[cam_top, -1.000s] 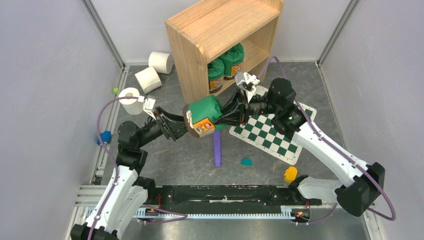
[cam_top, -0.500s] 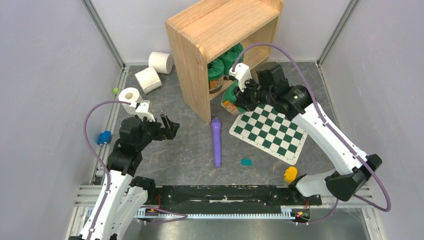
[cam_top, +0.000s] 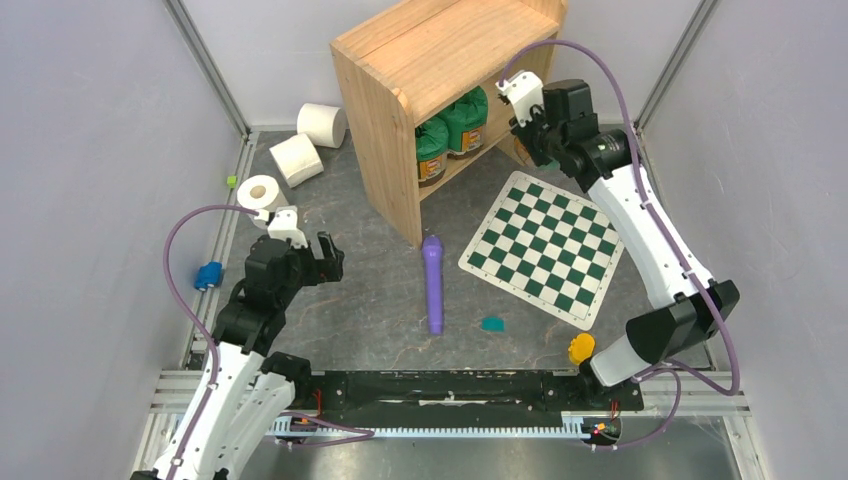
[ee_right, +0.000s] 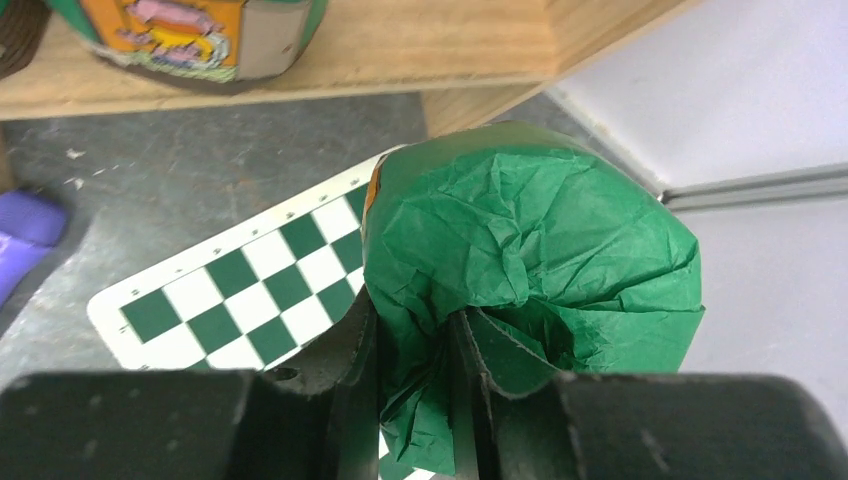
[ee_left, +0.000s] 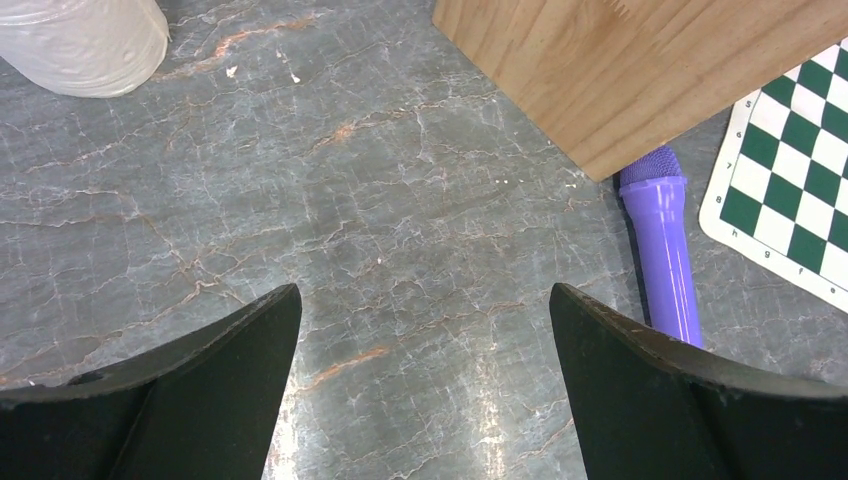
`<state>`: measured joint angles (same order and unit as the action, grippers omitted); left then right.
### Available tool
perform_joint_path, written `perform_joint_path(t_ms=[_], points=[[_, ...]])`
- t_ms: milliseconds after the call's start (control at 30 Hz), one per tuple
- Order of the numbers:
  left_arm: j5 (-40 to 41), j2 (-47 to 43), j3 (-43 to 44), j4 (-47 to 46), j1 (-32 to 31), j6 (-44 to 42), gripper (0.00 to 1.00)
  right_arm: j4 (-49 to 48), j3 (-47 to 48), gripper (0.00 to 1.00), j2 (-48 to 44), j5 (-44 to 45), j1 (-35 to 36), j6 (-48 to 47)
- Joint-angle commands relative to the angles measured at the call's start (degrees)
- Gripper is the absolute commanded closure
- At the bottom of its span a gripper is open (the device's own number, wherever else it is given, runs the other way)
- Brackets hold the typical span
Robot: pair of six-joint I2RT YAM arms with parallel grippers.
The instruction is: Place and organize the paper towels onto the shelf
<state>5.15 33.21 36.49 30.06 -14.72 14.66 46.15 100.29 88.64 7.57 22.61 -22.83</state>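
Three white paper towels lie on the floor left of the shelf: one at the back, one on its side and one upright, the last also at the left wrist view's top corner. My left gripper hangs open over bare floor, holding nothing. By the shelf's right end, my right gripper is shut on the crumpled green wrapping of a green canister. In the top view the arm hides most of that canister.
Two green canisters stand on the shelf's lower tier. A purple microphone-shaped toy lies beside a green-and-white checkered board. Small teal, yellow and blue items lie about. Walls close in on both sides.
My left gripper opened a little wider and drew back from the green canister to the left. My right arm carried the canister away to the shelf's right end.
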Motion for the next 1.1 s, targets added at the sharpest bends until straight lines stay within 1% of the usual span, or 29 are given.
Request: perform_joint_path(t_ms=[0,100,433,633,867,1000,1067], points=[[1.5,-0.2,0.6,-1.3,-0.6,-2.4,0.00,-11.0,4.3,1.00,0.5,-4.2,-2.9,-7.6],[1.0,0.4,0.8,-1.2,-0.6,-2.4,0.00,-13.3,4.3,1.00,1.4,-10.0,-4.2,-12.7],[0.1,2.5,0.3,-2.6,-0.7,-3.5,0.00,-16.8,4.6,1.00,4.5,-25.2,-8.7,-26.2],[-1.2,2.1,-0.3,-3.4,-0.6,-4.0,0.00,-17.1,6.5,1.00,7.7,-28.4,-10.0,-31.5],[-1.5,1.9,-0.4,-3.5,-0.7,-4.2,0.00,-16.4,6.8,1.00,9.7,-34.6,-10.4,-36.9],[-1.5,1.8,-0.6,-3.7,-0.6,-4.3,0.00,-16.1,6.5,1.00,9.7,-35.3,-10.4,-39.9],[-1.5,2.0,-0.6,-3.8,-0.7,-4.3,0.00,-15.0,6.5,0.84,9.8,-36.1,-10.4,-42.8]])
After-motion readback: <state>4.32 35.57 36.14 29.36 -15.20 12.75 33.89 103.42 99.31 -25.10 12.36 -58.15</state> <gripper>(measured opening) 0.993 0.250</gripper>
